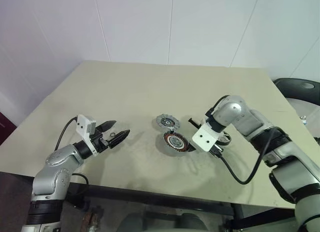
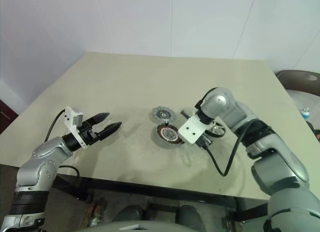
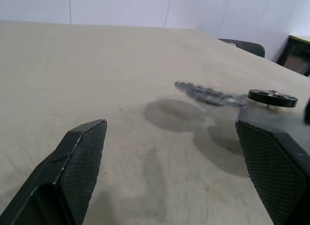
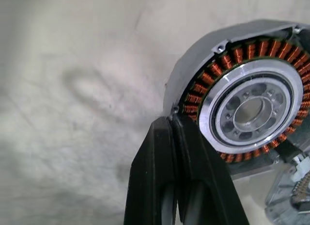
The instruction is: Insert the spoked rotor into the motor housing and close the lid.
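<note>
Gripping the motor housing [image 4: 242, 104] by its rim, the right gripper [image 4: 177, 123] has its fingers pinched together on the metal edge; the housing sits tilted at frame centre in the head views, copper windings facing the camera. Spoked rotor [image 2: 216, 130] lies flat on the table [image 1: 125, 87] just right of that arm, partly hidden behind it. Lid [image 1: 166, 122] lies just above the housing in frame. Left gripper [image 1: 116, 133] hangs wide open, empty, well apart at lower left. Judgement: rotor is on the right arm's side, but that arm is occupied; the left must reach across centre.
</note>
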Robot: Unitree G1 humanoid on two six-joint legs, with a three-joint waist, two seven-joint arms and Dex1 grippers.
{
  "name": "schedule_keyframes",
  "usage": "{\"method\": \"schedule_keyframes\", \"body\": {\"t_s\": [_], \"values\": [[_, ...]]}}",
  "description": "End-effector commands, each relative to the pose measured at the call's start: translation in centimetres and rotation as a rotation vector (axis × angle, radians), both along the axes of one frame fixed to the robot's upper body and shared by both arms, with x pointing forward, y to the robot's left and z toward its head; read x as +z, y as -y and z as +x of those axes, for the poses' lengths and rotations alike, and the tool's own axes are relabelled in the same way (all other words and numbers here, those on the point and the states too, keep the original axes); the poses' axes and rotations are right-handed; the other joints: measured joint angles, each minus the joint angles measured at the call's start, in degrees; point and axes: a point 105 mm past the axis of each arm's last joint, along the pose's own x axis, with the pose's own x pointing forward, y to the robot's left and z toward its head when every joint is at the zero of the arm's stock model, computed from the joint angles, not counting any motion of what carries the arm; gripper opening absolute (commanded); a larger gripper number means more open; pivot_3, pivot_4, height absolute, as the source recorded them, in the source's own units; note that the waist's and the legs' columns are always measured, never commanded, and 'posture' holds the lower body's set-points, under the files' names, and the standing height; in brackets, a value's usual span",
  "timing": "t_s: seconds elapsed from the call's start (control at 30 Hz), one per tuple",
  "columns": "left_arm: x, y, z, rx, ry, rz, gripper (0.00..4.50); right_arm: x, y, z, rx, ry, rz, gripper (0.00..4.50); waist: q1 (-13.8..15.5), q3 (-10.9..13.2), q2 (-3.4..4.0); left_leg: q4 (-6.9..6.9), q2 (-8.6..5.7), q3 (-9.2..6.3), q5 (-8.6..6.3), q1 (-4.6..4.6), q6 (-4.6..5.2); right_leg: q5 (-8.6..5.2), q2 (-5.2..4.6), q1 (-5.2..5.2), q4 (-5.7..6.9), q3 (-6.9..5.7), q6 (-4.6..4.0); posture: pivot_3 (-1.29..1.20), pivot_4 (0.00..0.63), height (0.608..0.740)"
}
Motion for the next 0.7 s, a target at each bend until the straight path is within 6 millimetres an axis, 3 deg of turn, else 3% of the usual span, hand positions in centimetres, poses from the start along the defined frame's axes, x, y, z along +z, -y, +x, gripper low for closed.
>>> {"method": "schedule_keyframes", "body": {"t_s": [0.03,0.7], "values": [[1.0,-0.1,0.4,0.004,0.051,0.004,4.50,2.0,-0.3,-0.4,0.000,0.004,0.036,0.04,0.0,0.0,0.00,0.01,0.00,0.00,0.00,0.00,0.00,0.00,-0.01,0.00,0.00,0.00,0.00,0.00,0.000,0.740],[0.9,-0.2,0.1,0.005,0.047,0.009,4.50,-1.8,1.3,-0.8,-0.097,-0.084,-0.081,0.04,0.0,0.0,0.00,0.01,-0.01,0.01,0.00,0.00,0.01,0.00,0.00,0.00,-0.01,0.00,0.01,0.00,0.000,0.740]]}}
